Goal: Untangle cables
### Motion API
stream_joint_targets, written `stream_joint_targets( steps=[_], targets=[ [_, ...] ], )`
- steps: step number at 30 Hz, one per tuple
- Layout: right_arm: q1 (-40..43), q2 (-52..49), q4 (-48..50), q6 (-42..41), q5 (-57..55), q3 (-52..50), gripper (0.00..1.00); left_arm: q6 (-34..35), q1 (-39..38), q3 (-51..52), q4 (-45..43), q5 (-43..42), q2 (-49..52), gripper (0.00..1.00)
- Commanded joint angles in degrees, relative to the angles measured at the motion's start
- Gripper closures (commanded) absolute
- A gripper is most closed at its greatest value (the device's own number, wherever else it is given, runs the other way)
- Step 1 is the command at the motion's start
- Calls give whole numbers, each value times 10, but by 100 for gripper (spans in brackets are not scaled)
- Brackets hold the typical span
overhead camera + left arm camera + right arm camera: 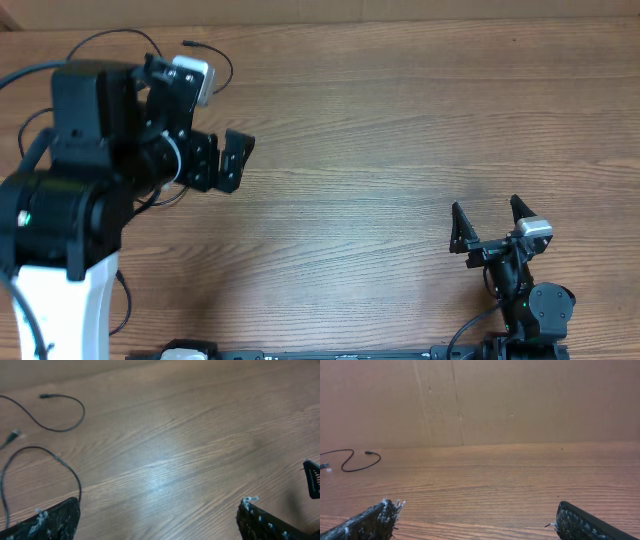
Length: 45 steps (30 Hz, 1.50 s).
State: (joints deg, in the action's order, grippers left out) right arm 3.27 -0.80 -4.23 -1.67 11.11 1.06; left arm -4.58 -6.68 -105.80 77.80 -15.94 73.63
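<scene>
Cables (pixel 46 396) lie far-left, near left gripper (pixel 220 160), jaws wide, empty; right gripper (pixel 487 210) likewise open, well apart.

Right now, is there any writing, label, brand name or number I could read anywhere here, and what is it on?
None: no text can be read in any view.
The wooden table shows only grain, the cables carry no visible print, and the white block on the left arm and the silver block on the right arm look blank at this size.
</scene>
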Motion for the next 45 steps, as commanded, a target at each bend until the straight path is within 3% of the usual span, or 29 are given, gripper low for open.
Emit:
stream_joint_targets(
  steps=[1,12,19,25,35,45],
  targets=[
    [-3,6,3,2,-6,-6,0,3,-2,20,-11,11,-40,1],
    [-3,6,3,2,-6,-6,0,-5,-2,285,-136,11,-248,0],
    [-3,6,3,2,-6,-6,0,-21,-2,384,-134,9,-390,0],
    [-3,6,3,2,-6,-6,0,-23,-2,437,-163,2,-424,1],
    [-3,6,3,2,-6,-6,0,-52,0,650,-446,-67,-513,0],
    [-3,6,3,2,-6,-6,0,12,0,876,-722,-59,-622,0]
  ],
)
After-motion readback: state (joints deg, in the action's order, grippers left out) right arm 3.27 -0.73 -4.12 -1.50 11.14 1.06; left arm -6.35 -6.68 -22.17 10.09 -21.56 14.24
